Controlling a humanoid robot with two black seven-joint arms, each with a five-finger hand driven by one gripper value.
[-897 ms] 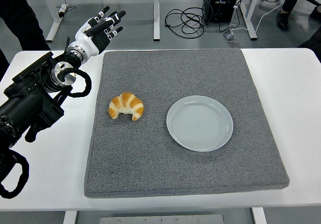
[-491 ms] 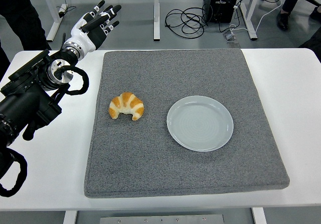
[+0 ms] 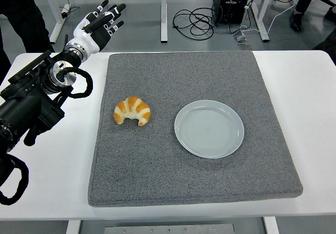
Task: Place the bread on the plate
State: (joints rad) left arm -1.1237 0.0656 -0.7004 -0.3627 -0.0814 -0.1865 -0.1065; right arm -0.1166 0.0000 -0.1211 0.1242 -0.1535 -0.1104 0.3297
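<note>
One hand is all you have in view, the left white-and-black hand (image 3: 98, 23), fingers spread and empty beyond the table's far-left corner, with the golden crescent-shaped croissant (image 3: 132, 110) well nearer on the grey mat (image 3: 157, 176), left of the pale round plate (image 3: 209, 128).

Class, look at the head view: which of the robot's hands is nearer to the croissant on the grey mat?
Left. The left hand is raised beyond the table's far left corner, fingers spread, well apart from the croissant. The right hand is not in view.
</note>
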